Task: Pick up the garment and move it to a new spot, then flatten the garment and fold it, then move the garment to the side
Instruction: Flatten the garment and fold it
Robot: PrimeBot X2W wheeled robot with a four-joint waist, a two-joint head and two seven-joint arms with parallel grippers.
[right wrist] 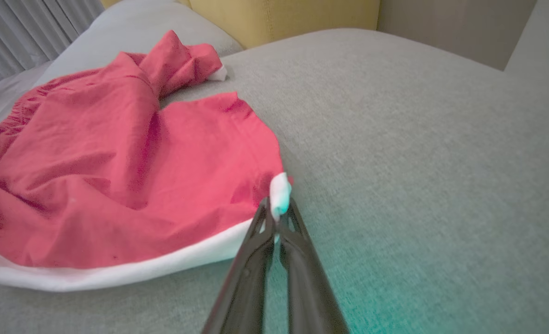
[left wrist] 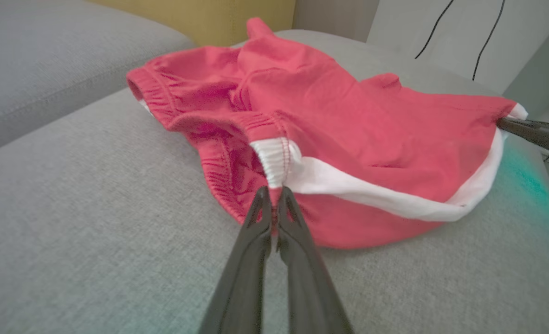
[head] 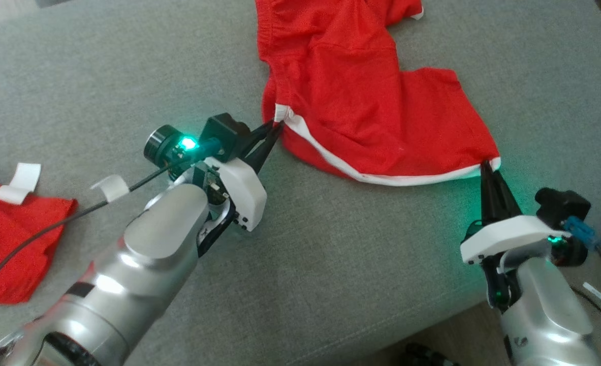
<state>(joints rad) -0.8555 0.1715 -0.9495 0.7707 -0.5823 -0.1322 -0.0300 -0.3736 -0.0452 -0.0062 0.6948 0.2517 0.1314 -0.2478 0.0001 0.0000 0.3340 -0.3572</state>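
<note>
My left hand (head: 276, 128) is pinched shut on the garment (head: 351, 101). It bites right where the stretchy waist meets the white stripe (head: 381, 178). My right hand (head: 486, 165) is pinched shut too, on the little white corner at the right end of that stripe.

The garment lies on the grey sofa (head: 330, 264), in the far middle of the seat. It is bumpy and wrinkled, with one part folded over at the far side.

I hold the two ends of the same edge, one on the left and one on the right. I think this is so the cloth will hang straight between my hands when I lift it. Then it should not fall into a ball.

My thin fingers (left wrist: 251, 241) come in low, close to the sofa, so they catch only the edge and not a big lump.

Each hand has only a small bit of cloth, so I think it could slip out if I pull too fast.

Another red cloth (head: 16, 239) lies at the near left, well apart from my hands. I think I am at the picking-up part of the job.
</note>
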